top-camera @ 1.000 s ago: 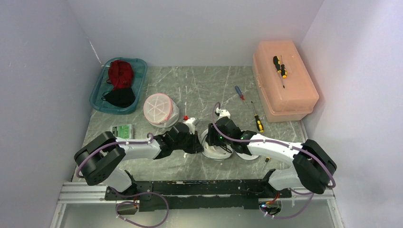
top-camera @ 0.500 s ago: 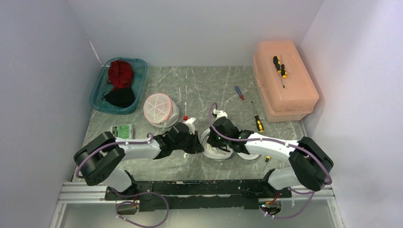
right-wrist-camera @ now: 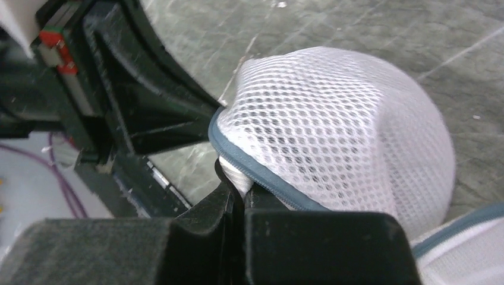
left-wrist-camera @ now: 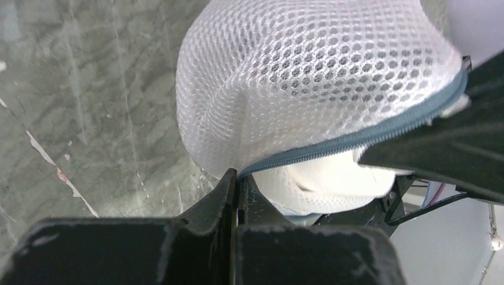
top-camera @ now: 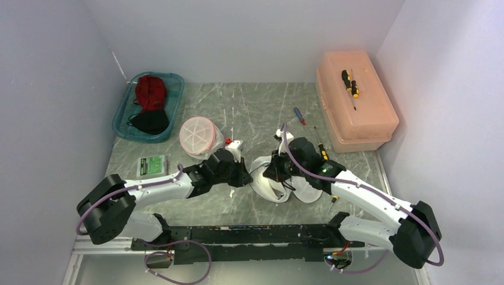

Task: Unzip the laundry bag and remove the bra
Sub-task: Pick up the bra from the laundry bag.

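The right claw (right-wrist-camera: 238,191) has just snapped from half open to pinched tight, and its arm has stretched out, the wrist having slid back and to the right since a second ago. It now nips something at the opening of the white mesh laundry bag (right-wrist-camera: 339,124), where a thin black strip and white cloth run to its fingertips and the grey-blue zipper band passes beside its fingers; what exactly is between the fingers, and whether the pull tab itself is, I cannot tell. The left claw (left-wrist-camera: 236,179) remains clamped narrow on the bag's edge, right where the zip runs into its fingertips. So the bag, sitting mid-table between the two wrists, is already open and held at its edge by the left claw, while the right claw is pinched shut at the opening. Under the zip line a smooth white padded piece (left-wrist-camera: 321,184) shows, probably the bra, not yet out of the bag. Around it, a second round mesh bag (top-camera: 200,135) sits just behind the left wrist, a teal tray (top-camera: 120,129) of dark clothes farther back-left, a green packet (top-camera: 153,164) beside the left arm, two screwdrivers (top-camera: 321,152) close behind the right wrist, and a pink box (top-camera: 356,122) at the right. The crowded wrists are the main obstacle.
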Controlling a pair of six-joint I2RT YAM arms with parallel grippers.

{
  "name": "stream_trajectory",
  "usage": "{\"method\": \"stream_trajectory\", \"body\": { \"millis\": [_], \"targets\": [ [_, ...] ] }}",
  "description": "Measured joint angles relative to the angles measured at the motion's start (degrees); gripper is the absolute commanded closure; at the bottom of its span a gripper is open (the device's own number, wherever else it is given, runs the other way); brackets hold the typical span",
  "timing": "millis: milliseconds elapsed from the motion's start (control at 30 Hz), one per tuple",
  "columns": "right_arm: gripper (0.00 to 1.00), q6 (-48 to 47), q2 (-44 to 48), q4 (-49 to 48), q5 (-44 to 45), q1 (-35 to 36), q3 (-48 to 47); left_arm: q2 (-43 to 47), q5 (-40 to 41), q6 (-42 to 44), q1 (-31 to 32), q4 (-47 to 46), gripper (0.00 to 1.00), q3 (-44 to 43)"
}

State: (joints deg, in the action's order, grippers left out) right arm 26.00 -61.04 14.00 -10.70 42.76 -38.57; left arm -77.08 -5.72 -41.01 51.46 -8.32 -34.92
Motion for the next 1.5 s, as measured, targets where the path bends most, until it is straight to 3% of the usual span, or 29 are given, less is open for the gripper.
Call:
{"method": "stream_trajectory", "body": {
  "millis": [467, 833, 900, 1000, 1067, 1233, 1267, 1500],
  "targets": [
    [1.00, -1.01, 9.90, 4.00, -21.94, -5.42, -2.84, -1.62, 1.68, 3.13, -4.52, 7.50, 0.97, -9.25],
    [1.00, 10.93, 17.68, -12.00, -30.21, -13.40, -0.66, -2.49, 2.16, 3.96, -4.61, 9.20, 0.95, -9.46],
    [1.00, 12.15, 18.43, -14.05, -28.87, -14.10, -0.66, -2.45, 2.56, 3.93, -4.61, 10.14, 0.83, -9.46],
    [1.00, 12.13, 19.39, -13.55, -24.35, -14.19, -1.49, -1.14, 3.19, 3.80, -4.61, 12.02, 0.48, -9.46],
    [1.00, 11.96, 19.45, -11.67, -20.22, -14.19, -3.28, 1.20, 3.91, 3.65, -4.61, 13.62, 0.36, -9.46],
    [1.00, 12.59, 18.58, -7.26, -8.81, -14.21, -8.28, 9.35, 5.38, 3.76, -4.66, 17.46, 0.22, -10.56],
    [1.00, 13.03, 18.23, -6.69, -6.82, -14.21, -8.90, 10.73, 5.88, 3.85, -4.66, 18.05, 0.08, -11.26],
    [1.00, 21.24, 12.39, -1.57, 8.48, -14.23, -13.27, 17.84, 10.08, 7.58, -3.96, 12.04, 0.05, -12.55]
  ]
}}
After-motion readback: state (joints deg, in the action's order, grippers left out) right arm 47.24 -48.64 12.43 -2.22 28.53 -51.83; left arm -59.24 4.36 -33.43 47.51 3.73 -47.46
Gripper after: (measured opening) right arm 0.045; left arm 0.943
